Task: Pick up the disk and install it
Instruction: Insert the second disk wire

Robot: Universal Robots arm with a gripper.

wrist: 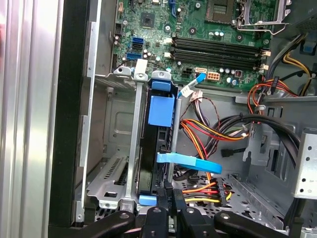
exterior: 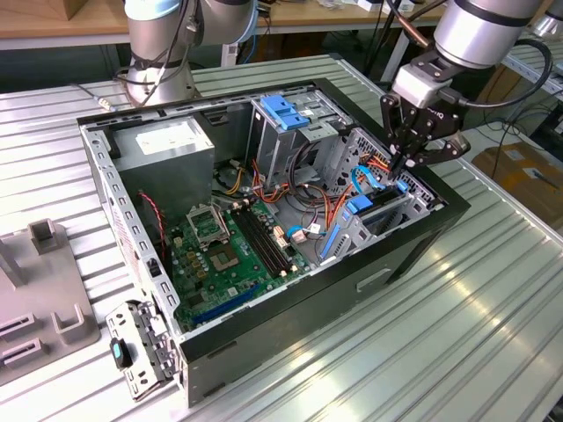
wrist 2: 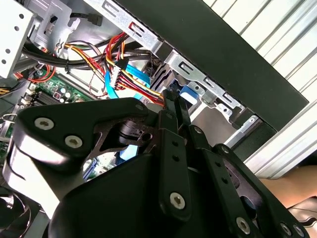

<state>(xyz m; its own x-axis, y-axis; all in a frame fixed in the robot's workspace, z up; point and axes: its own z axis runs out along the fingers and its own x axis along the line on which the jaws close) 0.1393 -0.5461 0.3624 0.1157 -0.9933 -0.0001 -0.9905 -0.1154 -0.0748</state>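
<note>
A ribbed metal surface (exterior: 457, 299) carries an open computer case (exterior: 413, 255), within which a green motherboard (exterior: 224, 255) is seen toward seven o'clock and a metal cage topped with blue clips (exterior: 286, 112) toward twelve o'clock of the exterior view. The disk (wrist: 154, 144), edged by its blue carrier rail, is stood on edge in the drive bay (wrist: 126, 183) against the case's front wall, at about three o'clock of the case in the exterior view. The gripper (exterior: 406, 161) is placed directly over the disk's end, its fingers (wrist: 168, 196) drawn nearly together around the carrier's edge, apparently clamped on it, though contact cannot be confirmed. For seating to be done well, the disk is judged best kept parallel to the bay rails, and the blue data cable (wrist: 190, 162) and coloured power wires (wrist: 203, 191) kept from being pinched.
</note>
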